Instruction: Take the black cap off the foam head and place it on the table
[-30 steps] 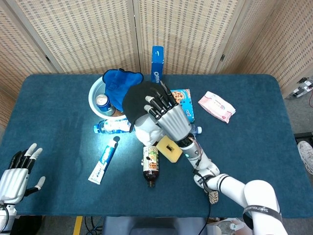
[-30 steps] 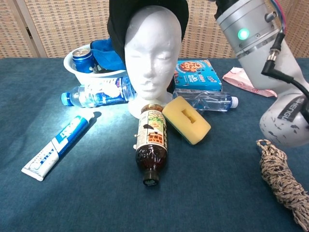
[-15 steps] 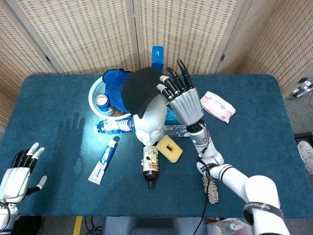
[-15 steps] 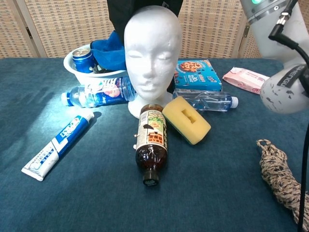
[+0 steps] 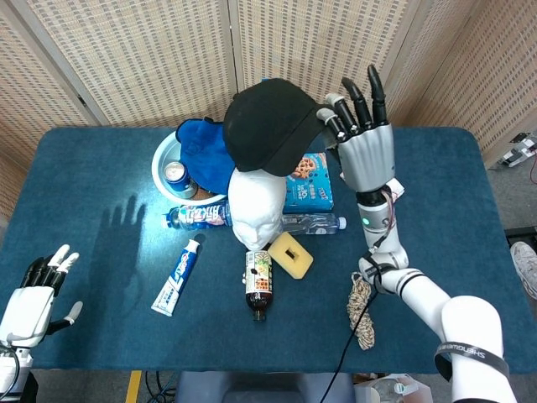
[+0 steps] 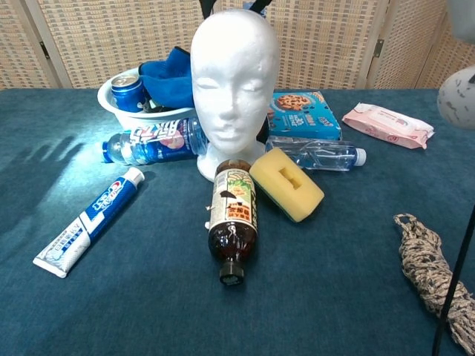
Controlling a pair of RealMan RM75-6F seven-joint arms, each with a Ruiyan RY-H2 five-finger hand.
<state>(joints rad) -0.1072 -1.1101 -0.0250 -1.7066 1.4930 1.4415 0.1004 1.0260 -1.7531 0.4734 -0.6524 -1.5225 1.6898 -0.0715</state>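
Note:
The black cap (image 5: 270,126) hangs in the air above and behind the white foam head (image 5: 256,210), clear of it. My right hand (image 5: 359,143) is raised high and pinches the cap's brim at its right side, other fingers spread upward. In the chest view the foam head (image 6: 234,74) stands bare on the blue table, and only a sliver of the cap (image 6: 256,6) shows at the top edge. My left hand (image 5: 33,294) rests low at the table's near left corner, fingers apart, holding nothing.
Around the head lie a white bowl (image 5: 165,155) with a can and blue cloth, a water bottle (image 6: 152,141), toothpaste (image 6: 85,222), a brown bottle (image 6: 231,219), a yellow sponge (image 6: 286,184), a cookie box (image 6: 306,115), a pink pack (image 6: 388,124) and a rope bundle (image 6: 434,278).
My right hand has risen and moved right, lifting the cap fully off the foam head. The water bottle by the bowl stayed in place. The left hand stayed low.

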